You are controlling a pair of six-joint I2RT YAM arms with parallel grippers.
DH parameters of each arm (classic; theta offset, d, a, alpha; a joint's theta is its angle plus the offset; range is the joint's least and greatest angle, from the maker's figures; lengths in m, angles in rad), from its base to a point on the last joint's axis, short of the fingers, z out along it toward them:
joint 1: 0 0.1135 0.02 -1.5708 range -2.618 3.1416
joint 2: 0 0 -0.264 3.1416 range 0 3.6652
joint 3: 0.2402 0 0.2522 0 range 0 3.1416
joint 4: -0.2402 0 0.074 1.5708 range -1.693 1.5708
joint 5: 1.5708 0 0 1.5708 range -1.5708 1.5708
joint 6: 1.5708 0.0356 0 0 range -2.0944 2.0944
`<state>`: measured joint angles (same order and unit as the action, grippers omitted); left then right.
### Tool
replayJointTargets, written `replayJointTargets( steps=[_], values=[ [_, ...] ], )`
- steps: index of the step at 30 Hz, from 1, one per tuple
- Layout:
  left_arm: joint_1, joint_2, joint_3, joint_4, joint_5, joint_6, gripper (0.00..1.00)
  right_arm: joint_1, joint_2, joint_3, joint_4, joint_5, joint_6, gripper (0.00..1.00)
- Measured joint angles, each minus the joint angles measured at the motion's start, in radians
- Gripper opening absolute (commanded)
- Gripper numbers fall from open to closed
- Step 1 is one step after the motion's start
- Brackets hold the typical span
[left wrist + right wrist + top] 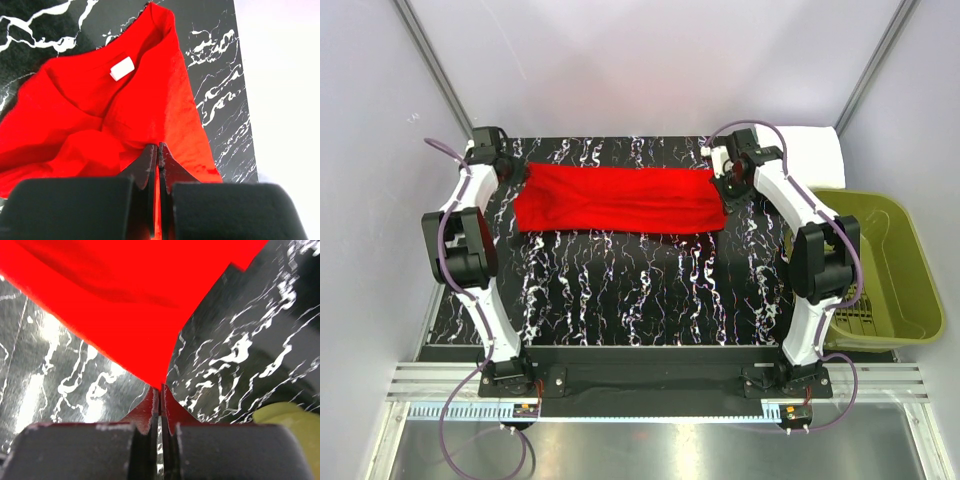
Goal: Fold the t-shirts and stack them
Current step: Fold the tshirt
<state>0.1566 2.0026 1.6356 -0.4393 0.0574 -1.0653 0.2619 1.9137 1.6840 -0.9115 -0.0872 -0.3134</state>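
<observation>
Left fingers (144,167) clamp red t-shirt (620,200) collar end; right fingers (146,415) clamp opposite end.

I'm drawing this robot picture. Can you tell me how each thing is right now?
Red t-shirt: folded into a long strip, stretched across the table, pinched at both ends.
Left end effector: shut on the red t-shirt's left end.
Right end effector: shut on the red t-shirt's right end.
White t-shirt: folded, lying at the far right corner.
Basket: upright, right of the table.
</observation>
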Motion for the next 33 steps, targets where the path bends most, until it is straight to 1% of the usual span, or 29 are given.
replayJointTargets(
  steps=[10, 14, 20, 25, 27, 33],
  values=[
    [-0.002, 0.009, 0.006, 0.002, 0.014, -0.008, 0.00, 0.000, 0.029, -0.011, -0.105, -0.016, 0.027, 0.00],
    [-0.002, 0.010, 0.006, 0.012, 0.021, -0.005, 0.00, 0.000, 0.032, -0.024, -0.121, -0.019, 0.048, 0.00],
    [-0.002, -0.013, -0.058, 0.047, 0.042, -0.002, 0.00, 0.001, -0.032, -0.156, -0.095, 0.000, 0.118, 0.00],
    [-0.002, -0.071, -0.161, 0.058, 0.048, -0.002, 0.00, 0.010, -0.077, -0.242, -0.051, 0.037, 0.156, 0.00],
    [-0.002, -0.100, -0.191, 0.058, 0.049, -0.002, 0.00, 0.019, -0.099, -0.264, -0.047, 0.045, 0.164, 0.00],
    [-0.002, -0.141, -0.205, 0.068, 0.048, -0.001, 0.00, 0.034, -0.153, -0.272, -0.021, 0.050, 0.172, 0.00]
  ],
)
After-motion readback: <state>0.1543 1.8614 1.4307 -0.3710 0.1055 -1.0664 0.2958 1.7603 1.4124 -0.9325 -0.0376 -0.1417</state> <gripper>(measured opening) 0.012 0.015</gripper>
